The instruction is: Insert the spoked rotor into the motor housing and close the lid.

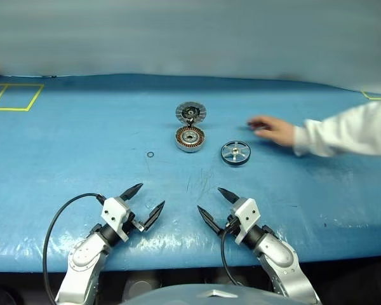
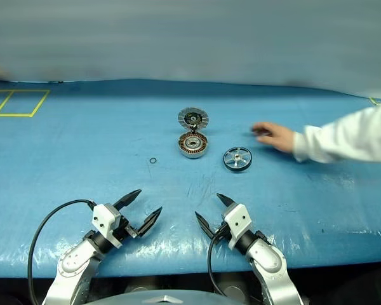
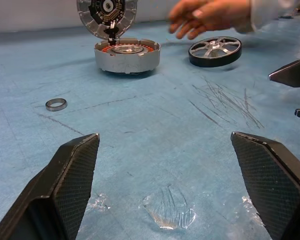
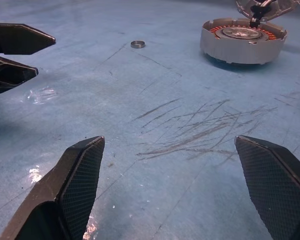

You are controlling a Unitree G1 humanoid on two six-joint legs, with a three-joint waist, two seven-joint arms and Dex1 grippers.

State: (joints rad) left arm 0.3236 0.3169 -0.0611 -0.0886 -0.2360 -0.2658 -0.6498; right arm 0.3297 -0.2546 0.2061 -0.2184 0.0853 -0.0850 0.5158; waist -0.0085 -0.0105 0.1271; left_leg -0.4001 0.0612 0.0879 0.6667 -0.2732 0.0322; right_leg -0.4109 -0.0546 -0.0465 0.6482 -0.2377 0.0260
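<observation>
The motor housing point(image 1: 190, 138), a silver cup with copper windings, sits mid-table with its hinged lid point(image 1: 190, 113) standing open behind it, patterned face toward me. The spoked rotor point(image 1: 235, 152) lies flat on the blue mat just right of the housing. My left gripper point(image 1: 141, 203) and right gripper point(image 1: 218, 205) hover open and empty near the table's front edge, well short of the parts. In the left wrist view the housing point(image 3: 126, 54), lid point(image 3: 107, 15) and rotor point(image 3: 215, 50) lie ahead.
A person's hand point(image 1: 273, 130) in a white sleeve reaches in from the right, close to the rotor. A small metal ring point(image 1: 150, 154) lies left of the housing. Yellow tape point(image 1: 13, 96) marks a box at the far left. The blue mat point(image 1: 82, 146) covers the table.
</observation>
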